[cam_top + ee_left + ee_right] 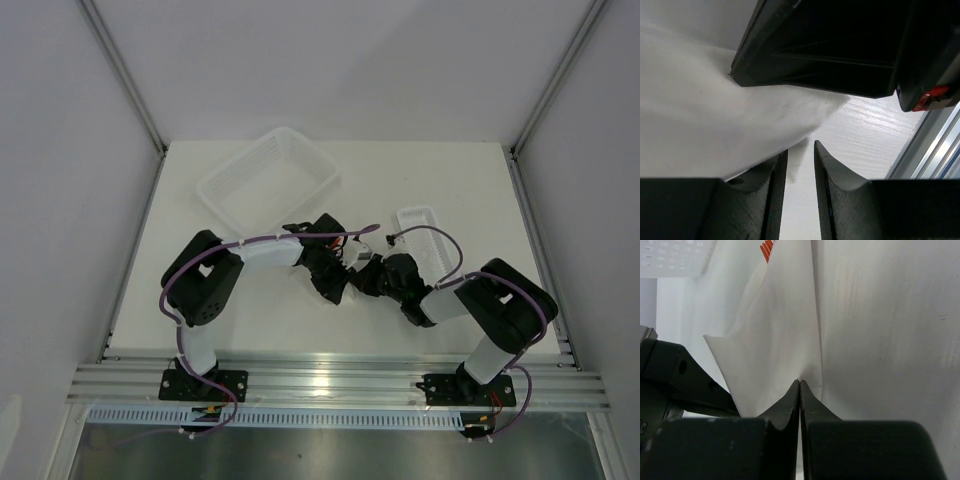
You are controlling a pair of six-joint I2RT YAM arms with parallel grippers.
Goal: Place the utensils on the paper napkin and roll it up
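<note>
We see the white paper napkin (780, 340) standing in a creased, tent-like fold, one corner jutting left, while the orange-red tines of the utensils (767, 248) peek from beneath its far edge.

We see a white mesh basket (268, 185) on the tabletop (460, 180), far left, a narrow white tray (420, 228) well apart to its right, and an aluminium rail (340, 385) along the near edge.
</note>
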